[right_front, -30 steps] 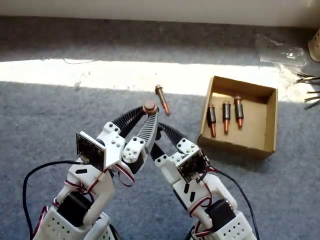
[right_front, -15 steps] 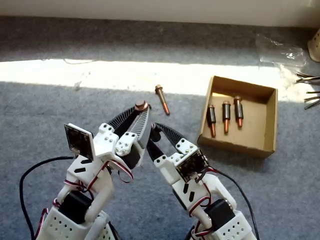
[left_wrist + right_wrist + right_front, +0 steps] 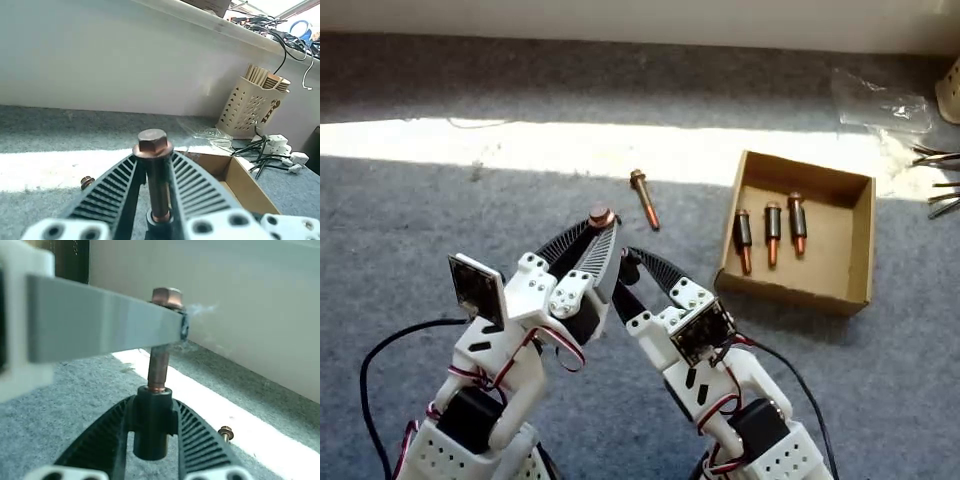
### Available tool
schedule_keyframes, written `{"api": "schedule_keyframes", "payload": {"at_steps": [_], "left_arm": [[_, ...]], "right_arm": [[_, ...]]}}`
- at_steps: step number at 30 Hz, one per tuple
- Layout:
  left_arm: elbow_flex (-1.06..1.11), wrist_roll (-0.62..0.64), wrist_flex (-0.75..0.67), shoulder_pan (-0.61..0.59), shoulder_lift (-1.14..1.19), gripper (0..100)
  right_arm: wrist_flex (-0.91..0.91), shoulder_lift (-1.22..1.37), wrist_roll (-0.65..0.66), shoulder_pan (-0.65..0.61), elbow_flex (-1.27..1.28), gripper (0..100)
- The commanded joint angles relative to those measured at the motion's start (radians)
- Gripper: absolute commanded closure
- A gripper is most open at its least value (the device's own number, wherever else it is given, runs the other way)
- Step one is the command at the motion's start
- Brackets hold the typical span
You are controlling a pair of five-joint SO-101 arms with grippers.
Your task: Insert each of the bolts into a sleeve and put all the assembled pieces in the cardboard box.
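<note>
Here, near the cardboard box (image 3: 790, 289), we see the left tool (image 3: 153, 159) pinching a copper-coloured bolt (image 3: 152, 142) just under its hex head. The shank tip meets the mouth of the black sleeve (image 3: 150, 432) clamped in the right tool (image 3: 150, 410). We judge both parts rigid, small and light. Smooth metal may slip, so gripping close under the head suits it. A spare bolt (image 3: 644, 199) lies beside the box, and three assembled pieces (image 3: 772, 233) lie inside it.

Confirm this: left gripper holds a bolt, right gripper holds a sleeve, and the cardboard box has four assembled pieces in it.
Not quite. The high view shows three assembled pieces in the cardboard box, not four. The left gripper does hold a bolt and the right gripper a sleeve.
</note>
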Motion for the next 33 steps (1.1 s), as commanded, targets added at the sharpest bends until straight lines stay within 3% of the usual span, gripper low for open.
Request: {"api": "schedule_keyframes", "payload": {"at_steps": [1,6,10,24,33], "left_arm": [[0.025,0.000,0.063,-0.025,-0.127,99],[0.062,-0.049,0.072,0.059,-0.143,99],[0.077,-0.094,0.075,0.087,-0.142,99],[0.088,-0.100,0.071,0.081,-0.142,98],[0.091,-0.100,0.074,0.088,-0.140,80]], "right_arm": [[0.001,-0.007,0.005,0.002,0.154,99.5],[0.001,-0.007,-0.003,0.004,0.131,99.5],[0.002,-0.007,-0.092,0.051,0.122,99.5],[0.002,-0.007,-0.095,0.061,0.122,99.5],[0.002,-0.007,-0.095,0.061,0.122,99.5]]}}
